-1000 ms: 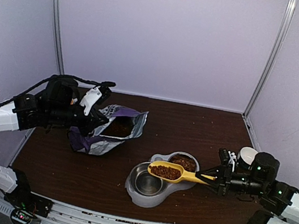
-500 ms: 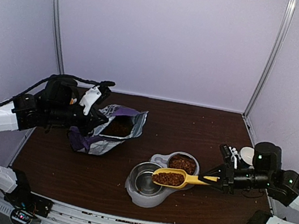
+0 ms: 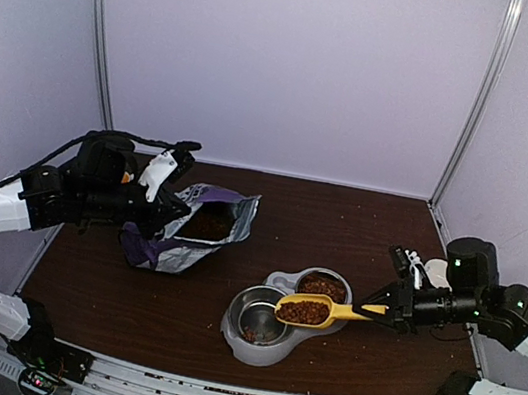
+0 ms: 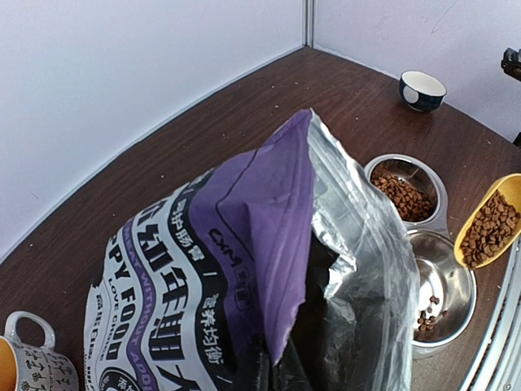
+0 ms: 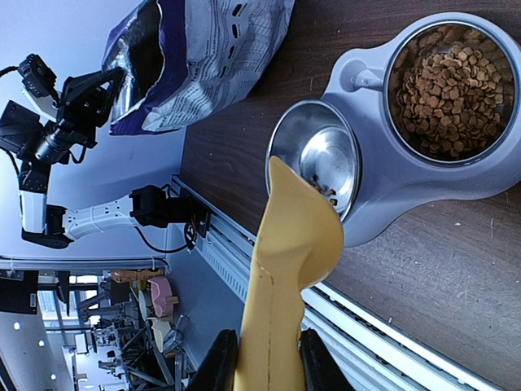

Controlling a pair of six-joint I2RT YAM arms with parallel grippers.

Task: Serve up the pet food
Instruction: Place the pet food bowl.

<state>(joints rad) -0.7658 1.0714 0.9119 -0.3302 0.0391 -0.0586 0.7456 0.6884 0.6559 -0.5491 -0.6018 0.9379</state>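
Top external: scooped pet food (image 3: 304, 312) beyond gripper (image 3: 380, 311)

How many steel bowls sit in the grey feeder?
2. One round steel bowl at the grey plastic feeder's far end is full of reddish-brown kibble; the other, at its near end, holds only a few pellets.
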